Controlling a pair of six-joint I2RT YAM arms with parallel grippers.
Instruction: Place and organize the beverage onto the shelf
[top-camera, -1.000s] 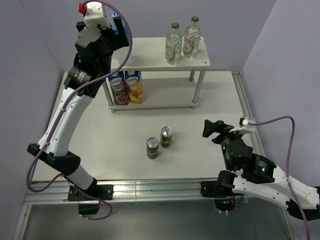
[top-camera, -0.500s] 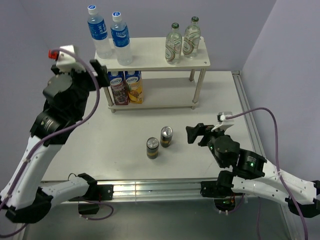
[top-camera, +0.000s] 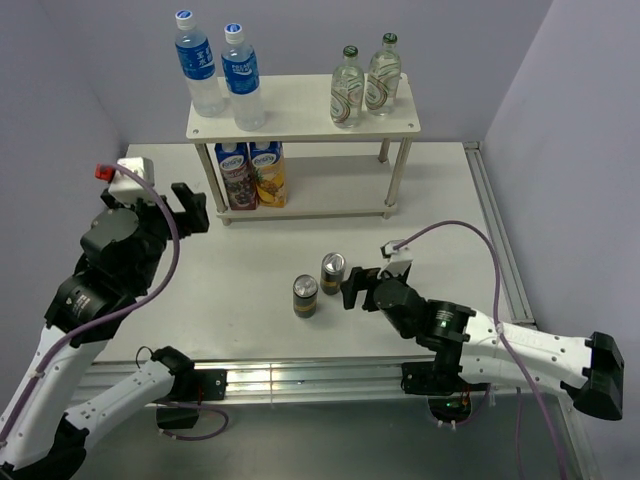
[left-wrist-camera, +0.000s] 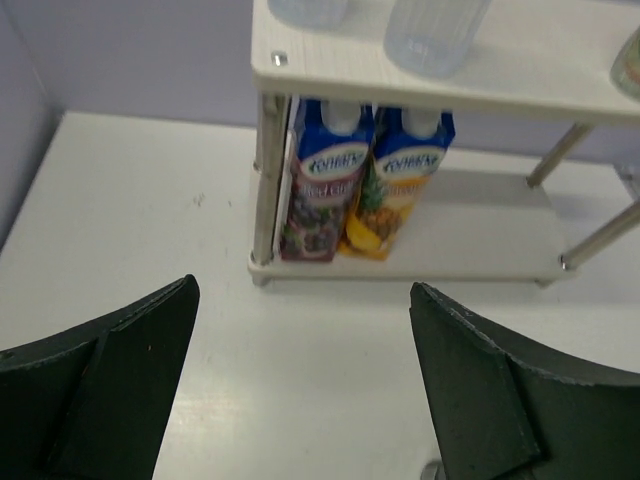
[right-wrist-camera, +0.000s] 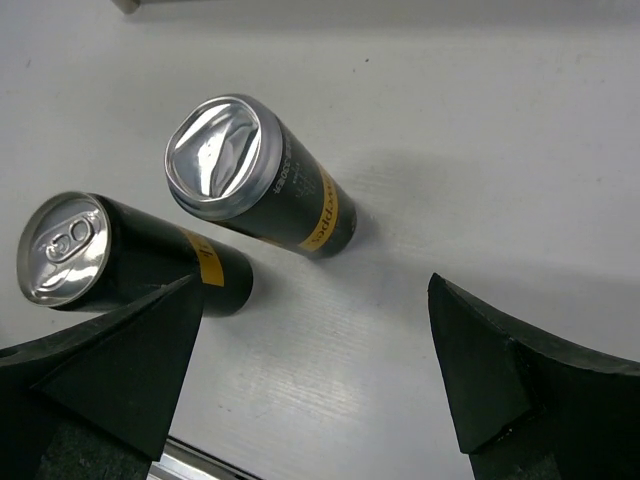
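Shelf (top-camera: 300, 120), top board: I see two water bottles (top-camera: 242, 78) at left, two glass bottles (top-camera: 347, 88) at right; lower board: two juice cartons (top-camera: 252, 175); two cans (top-camera: 305, 296) upright on the tabletop (top-camera: 440, 200), just beside my right tool (top-camera: 358, 288), spread wide, empty; left tool (top-camera: 192, 208) likewise agape, holding nothing.

Four bottles (top-camera: 246, 88), two cans (top-camera: 305, 296), two cartons (top-camera: 251, 176)
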